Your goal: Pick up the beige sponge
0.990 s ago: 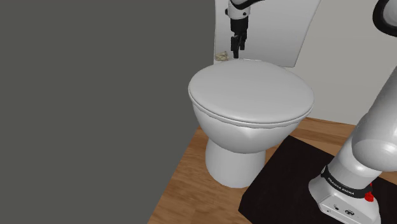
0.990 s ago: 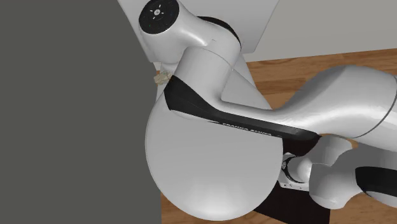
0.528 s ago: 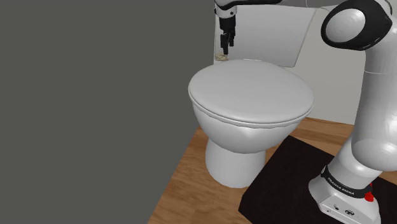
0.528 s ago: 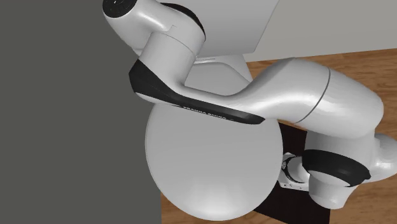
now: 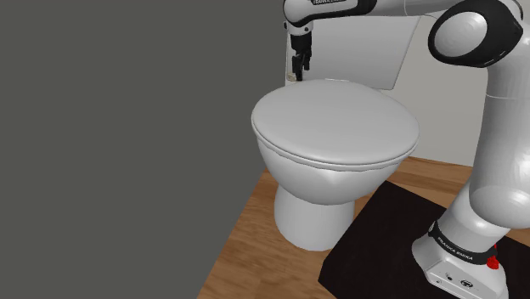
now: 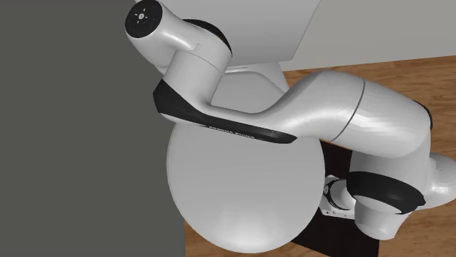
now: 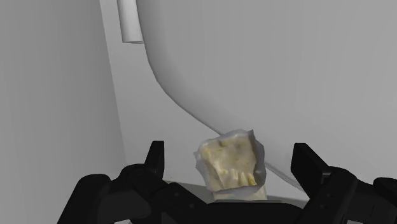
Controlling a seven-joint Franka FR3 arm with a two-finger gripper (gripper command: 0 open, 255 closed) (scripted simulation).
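**Gripper spread wide around the sponge behind the toilet lid**

In the wrist view the gripper (image 7: pixel 230 153) stands wide, its two black fingers (image 7: pixel 155 158) well apart, and the pale yellowish, crumpled sponge (image 7: pixel 230 162) sits between them without either one touching it. The sponge's lower edge is cut off by the gripper's dark body. It lies on a white ledge beside a curved white surface (image 7: pixel 254 70), with a short white tube (image 7: pixel 129 22) farther off, partly cut by the frame.

From the shoulder view the gripper (image 5: pixel 300 64) points down just behind the rear edge of the closed toilet lid (image 5: pixel 335 123), close to the dark grey wall (image 5: pixel 127 127) and in front of the cistern (image 5: pixel 365 51); the sponge there is too small and too covered to make out. In the second exterior view the white arm (image 6: pixel 241 124) stretches across the toilet lid (image 6: pixel 241 190) and hides that corner. The black stand (image 5: pixel 365 246) rests on the wooden floor (image 5: pixel 246 238)
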